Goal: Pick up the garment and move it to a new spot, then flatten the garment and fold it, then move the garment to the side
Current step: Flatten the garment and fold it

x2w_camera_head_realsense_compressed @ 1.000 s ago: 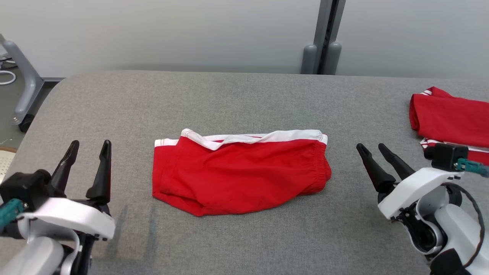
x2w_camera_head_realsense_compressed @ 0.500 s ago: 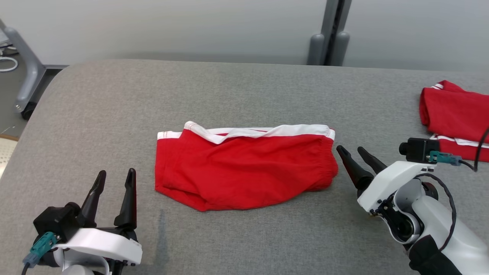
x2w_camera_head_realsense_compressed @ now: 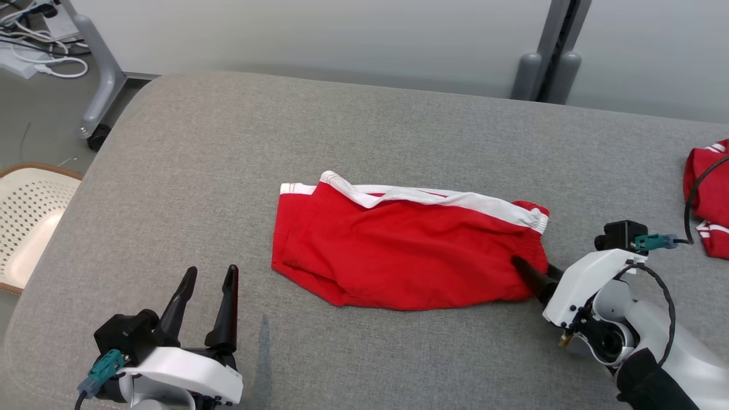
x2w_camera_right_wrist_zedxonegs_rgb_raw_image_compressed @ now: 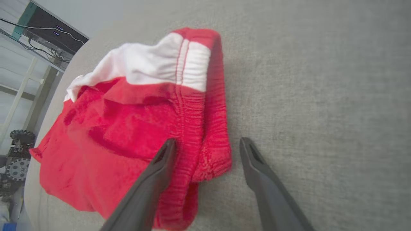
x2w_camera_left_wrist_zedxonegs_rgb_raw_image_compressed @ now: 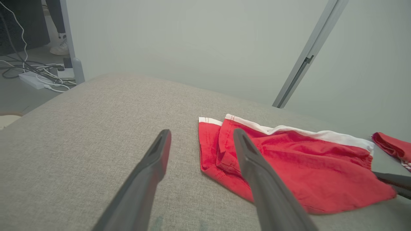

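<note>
On the grey padded table (x2w_camera_head_realsense_compressed: 228,142), near its middle, I see the red shorts (x2w_camera_head_realsense_compressed: 404,256) lying with their long axis left to right, waistband end toward my right gripper (x2w_camera_right_wrist_zedxonegs_rgb_raw_image_compressed: 208,141). Its jaws stand wide and empty, straddling that end. My left gripper (x2w_camera_head_realsense_compressed: 212,269), equally wide and empty, sits apart from the leg hems. A pale wall stands behind, and another red garment (x2w_camera_head_realsense_compressed: 706,199) lies far right.

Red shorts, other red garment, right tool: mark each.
red shorts (x2w_camera_head_realsense_compressed: 410,256), head view, middle of the front panel.
other red garment (x2w_camera_head_realsense_compressed: 712,199), head view, red fabric near the right edge.
right tool (x2w_camera_right_wrist_zedxonegs_rgb_raw_image_compressed: 208,140), right wrist view, midway between its fingertips.
</note>
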Controlling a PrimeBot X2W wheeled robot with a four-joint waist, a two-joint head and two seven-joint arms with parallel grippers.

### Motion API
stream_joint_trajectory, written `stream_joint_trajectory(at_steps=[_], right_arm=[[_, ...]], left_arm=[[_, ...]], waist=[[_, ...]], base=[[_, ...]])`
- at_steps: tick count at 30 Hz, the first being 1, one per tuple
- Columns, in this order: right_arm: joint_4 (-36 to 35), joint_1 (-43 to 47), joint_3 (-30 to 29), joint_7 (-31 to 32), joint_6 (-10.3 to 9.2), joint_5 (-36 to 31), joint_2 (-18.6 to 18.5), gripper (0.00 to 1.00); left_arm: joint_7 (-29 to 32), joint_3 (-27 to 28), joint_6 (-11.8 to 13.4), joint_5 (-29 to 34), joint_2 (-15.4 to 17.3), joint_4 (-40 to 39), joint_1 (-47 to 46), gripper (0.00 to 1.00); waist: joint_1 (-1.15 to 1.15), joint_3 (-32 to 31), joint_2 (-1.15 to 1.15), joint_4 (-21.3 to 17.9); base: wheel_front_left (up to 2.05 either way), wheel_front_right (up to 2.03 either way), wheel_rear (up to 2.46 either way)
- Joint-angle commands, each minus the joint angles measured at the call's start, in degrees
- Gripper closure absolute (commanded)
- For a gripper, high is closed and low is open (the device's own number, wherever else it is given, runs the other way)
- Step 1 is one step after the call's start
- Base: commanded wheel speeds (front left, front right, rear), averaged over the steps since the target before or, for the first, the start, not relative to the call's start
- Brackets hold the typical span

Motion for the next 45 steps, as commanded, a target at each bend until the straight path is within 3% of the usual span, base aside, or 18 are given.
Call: stream_joint_trajectory(at_steps=[1, 5, 13, 14, 15, 16, 17, 18, 27, 36, 45], right_arm=[[0.45, 0.74, -0.01, 1.93, 0.04, 1.77, 0.58, 0.0], [0.24, 1.51, -0.24, 5.29, 0.02, 5.93, 1.03, 0.0], [0.9, 0.24, 0.13, 4.58, -0.01, 7.87, 1.64, 0.0], [1.05, 0.06, 0.22, 4.61, -0.01, 8.14, 1.76, 0.04], [1.3, -0.08, 0.28, 4.81, -0.01, 8.38, 1.9, 0.52], [1.65, -0.22, 0.37, 5.04, -0.01, 8.53, 1.99, 0.61], [2.13, -0.43, 0.49, 5.21, 0.0, 8.77, 2.07, 0.89], [2.6, -0.52, 0.5, 5.43, 0.0, 9.02, 2.11, 1.0], [0.68, -0.86, 0.6, 2.9, 0.02, 11.05, -0.07, 1.0], [-3.09, 0.96, 0.19, 2.33, 0.02, 12.73, -7.1, 1.0], [-6.77, -0.92, 3.09, 2.38, 0.03, 8.7, -12.96, 1.0]], left_arm=[[-0.07, 0.54, -0.75, 0.77, -0.35, 0.46, -0.48, 0.0], [-0.07, 1.62, -1.77, 1.9, -1.3, 1.21, -1.04, 0.0], [-0.07, 3.07, -2.97, 3.0, -1.95, 2.0, -1.82, 0.0], [-0.08, 3.25, -3.11, 3.21, -2.06, 2.14, -1.74, 0.0], [-0.08, 3.4, -3.3, 3.39, -2.17, 2.26, -1.63, 0.0], [-0.08, 3.51, -3.41, 3.46, -2.28, 2.39, -1.64, 0.0], [-0.08, 3.63, -3.44, 3.67, -2.41, 2.48, -1.7, 0.0], [-0.08, 3.72, -3.67, 3.85, -2.58, 2.59, -1.74, 0.0], [-0.08, 4.9, -4.83, 4.69, -3.66, 3.63, -1.67, 0.0], [-0.08, 6.13, -5.53, 5.85, -4.33, 3.77, -0.3, 0.0], [-0.08, 6.42, -5.8, 6.34, -4.7, 3.94, -0.47, 0.0]], waist=[[0.0, 0.01, 0.0, 0.57], [0.0, 0.72, 0.0, 1.17], [0.0, 1.33, 0.0, 1.58], [0.0, 1.34, 0.0, 1.6], [0.0, 1.33, 0.0, 1.62], [0.0, 1.32, 0.0, 1.63], [0.0, 1.33, 0.0, 1.65], [0.0, 1.32, 0.0, 1.67], [0.0, 0.67, 0.0, 1.5], [0.0, -0.62, 0.0, -1.43], [0.0, -0.79, 0.0, -4.68]], base=[[0.0, 0.0, 0.0], [0.0, 0.0, 0.0], [0.0, 0.0, 0.0], [0.0, 0.0, 0.0], [0.0, 0.0, 0.0], [0.0, 0.0, 0.0], [0.0, 0.0, 0.0], [0.0, 0.0, 0.0], [0.0, 0.0, 0.0], [0.0, 0.0, 0.0], [0.0, 0.0, 0.0]])
